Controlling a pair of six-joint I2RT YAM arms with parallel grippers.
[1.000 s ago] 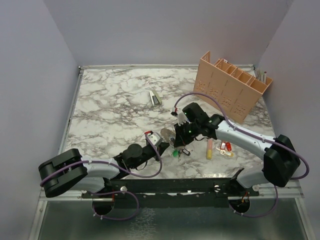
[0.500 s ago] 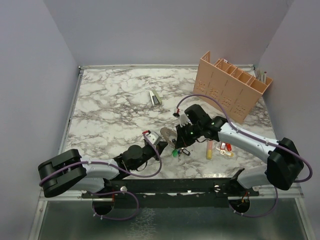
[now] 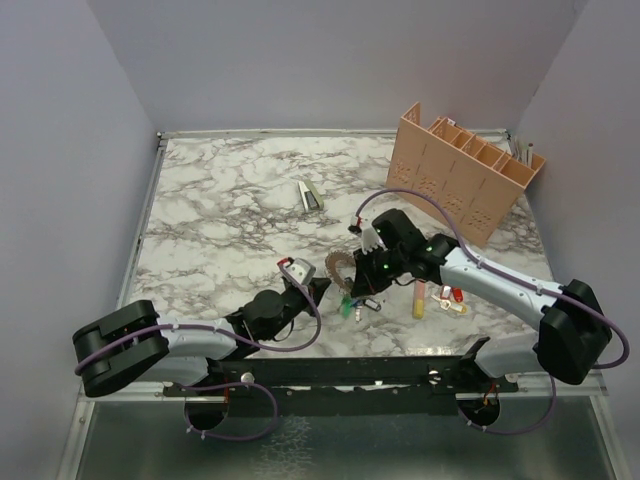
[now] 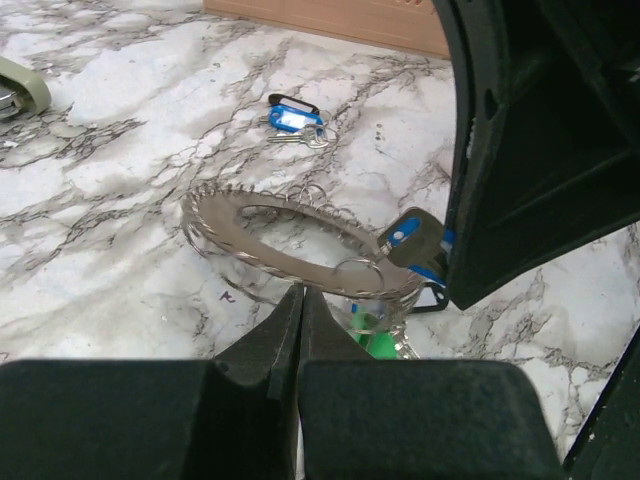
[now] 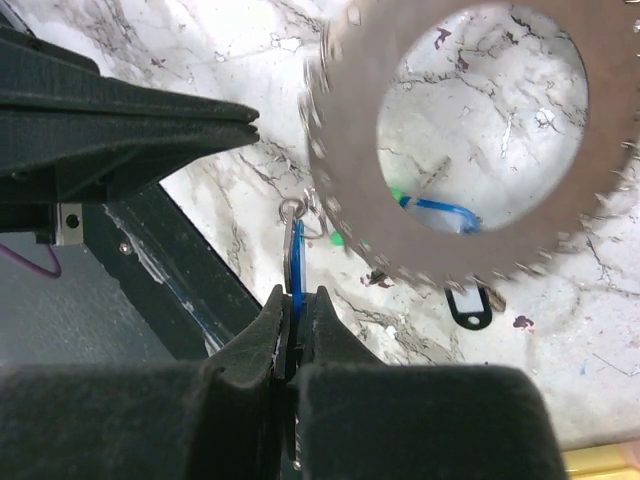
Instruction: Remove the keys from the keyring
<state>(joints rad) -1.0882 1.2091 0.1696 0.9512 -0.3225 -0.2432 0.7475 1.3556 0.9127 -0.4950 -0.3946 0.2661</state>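
The keyring (image 3: 338,268) sits near the middle of the surface (image 3: 220,230), toward the near edge between the two arms, and looks tilted rather than flat. The left end effector (image 4: 300,300) is closed, its tips right at the ring's near rim. Whether they pinch the band cannot be told. The right end effector (image 5: 293,300) is clamped on a blue-headed key (image 5: 293,262), whose small loop joins the ring's edge. A green-headed key (image 4: 380,345) hangs below the ring. A loose blue-tagged key (image 4: 290,117) lies on the surface, apart from the ring. A bunch with red and yellow tags (image 3: 448,297) lies to the right.
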